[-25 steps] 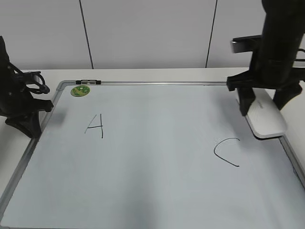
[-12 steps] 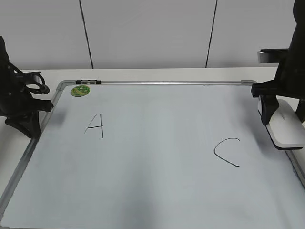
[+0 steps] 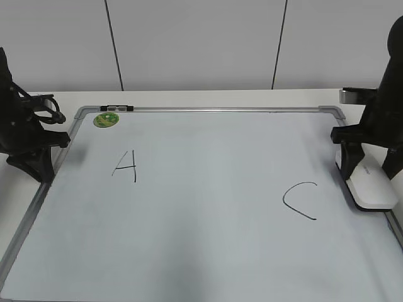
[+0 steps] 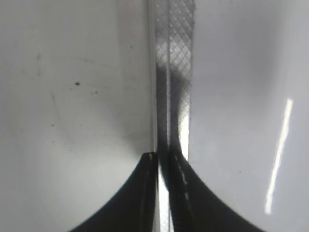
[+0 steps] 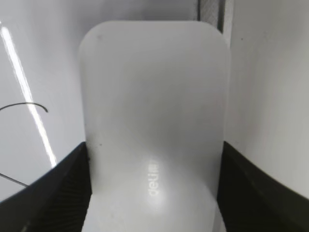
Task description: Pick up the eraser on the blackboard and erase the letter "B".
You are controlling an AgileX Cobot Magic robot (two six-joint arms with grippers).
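The blackboard (image 3: 201, 214) is a white board in a grey frame, with a black "A" (image 3: 126, 165) and "C" (image 3: 298, 200) on it. No letter "B" shows anywhere on it. The white eraser (image 3: 373, 185) sits at the board's right edge, between the fingers of my right gripper (image 3: 368, 171). In the right wrist view the eraser (image 5: 154, 96) fills the space between both fingers of the right gripper (image 5: 153, 154), with part of the "C" stroke (image 5: 30, 104) to its left. My left gripper (image 4: 164, 157) is shut and empty over the board's left frame (image 4: 176, 72).
A round green magnet (image 3: 106, 119) sits at the board's far left corner. The left arm (image 3: 28, 141) stands at the board's left edge. The table edge and a grey wall lie behind the board.
My right gripper has carried the eraser down and slightly rightward to the board's right edge, then settled slightly lower and to the left. The left arm has not moved.
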